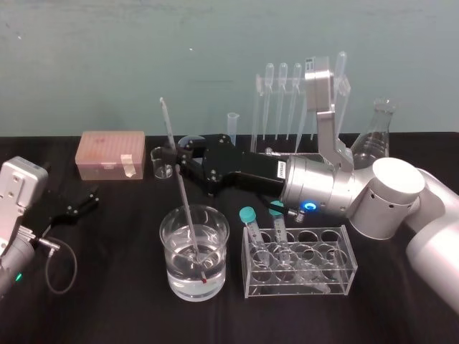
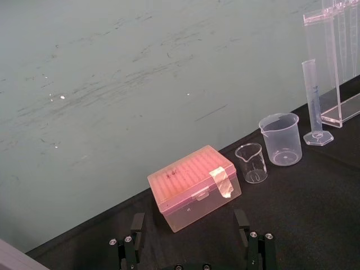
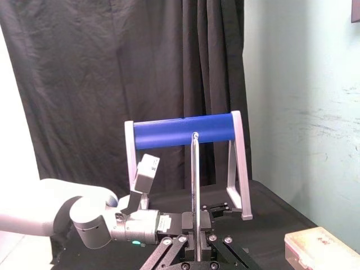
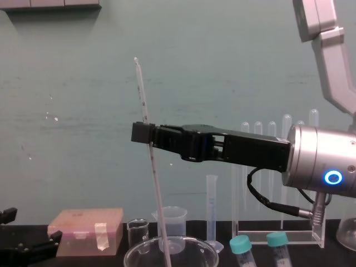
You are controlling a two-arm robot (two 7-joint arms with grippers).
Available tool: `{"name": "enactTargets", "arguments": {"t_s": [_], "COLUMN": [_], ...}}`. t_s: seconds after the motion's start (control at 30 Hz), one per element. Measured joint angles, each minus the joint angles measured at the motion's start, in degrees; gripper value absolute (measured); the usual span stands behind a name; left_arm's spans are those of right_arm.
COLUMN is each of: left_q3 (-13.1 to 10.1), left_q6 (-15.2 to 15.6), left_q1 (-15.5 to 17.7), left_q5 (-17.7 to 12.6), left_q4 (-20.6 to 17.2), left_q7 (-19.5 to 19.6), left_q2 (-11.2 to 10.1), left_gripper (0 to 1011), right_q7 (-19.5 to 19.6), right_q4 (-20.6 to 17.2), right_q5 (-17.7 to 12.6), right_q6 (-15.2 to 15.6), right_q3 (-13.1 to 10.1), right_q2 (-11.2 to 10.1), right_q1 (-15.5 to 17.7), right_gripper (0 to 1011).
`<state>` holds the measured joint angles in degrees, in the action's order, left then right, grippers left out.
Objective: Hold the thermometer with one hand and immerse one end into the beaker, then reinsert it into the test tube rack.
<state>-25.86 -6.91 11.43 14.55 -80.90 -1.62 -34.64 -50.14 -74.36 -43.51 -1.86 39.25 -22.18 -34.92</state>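
Dipping step: judged under way. The thermometer (image 1: 183, 197) stands with its lower, red-tipped end under the water (image 1: 188, 283) in the beaker (image 1: 172, 236), near the middle of the table (image 1: 107, 301).
Right gripper (image 1: 174, 155): reaches in from the right, roughly level with the table, clenched on the thermometer.
Thermometer against the jaws: it crosses them right at their tips, pinched between the two at its upper part. A shorter length sticks up above and a longer one runs down into the water. It tilts, with the top leaning left.
Handling: thin glass, so likely light and stiff but brittle and slick, and probably wet at the low end. A gentle pinch on the dry upper part suits it. A side knock on the beaker's rim could snap it.
Rack (image 1: 256, 107): a tall clear frame at the far right, well apart from the beaker, with pipettes (image 1: 283, 100) hanging in it.
Next move: I judge a straight lift clear of the rim, then fine aim at a hole.
Left gripper (image 1: 79, 204): parked near left, jaws released, nothing between them.
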Motion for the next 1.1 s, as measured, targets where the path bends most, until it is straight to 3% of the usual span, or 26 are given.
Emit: {"name": "enactTargets", "arguments": {"t_s": [0.47,1.1], "left_q3": [0.0,0.0], "left_q6": [0.0,0.0], "left_q1": [0.0,0.0], "left_q5": [0.0,0.0], "left_q4": [0.0,0.0], "left_q7": [0.0,0.0], "left_q2": [0.0,0.0], "left_gripper": [1008,1008], "right_q7": [0.0,-0.1], "right_q4": [-0.7,-0.2], "right_q5": [0.3,0.2], "right_q6": [-0.2,-0.7], "right_q3": [-0.1,-0.3], "right_q2": [-0.7,-0.1], "right_q1": [0.5,0.4], "right_gripper": [57,57]}}
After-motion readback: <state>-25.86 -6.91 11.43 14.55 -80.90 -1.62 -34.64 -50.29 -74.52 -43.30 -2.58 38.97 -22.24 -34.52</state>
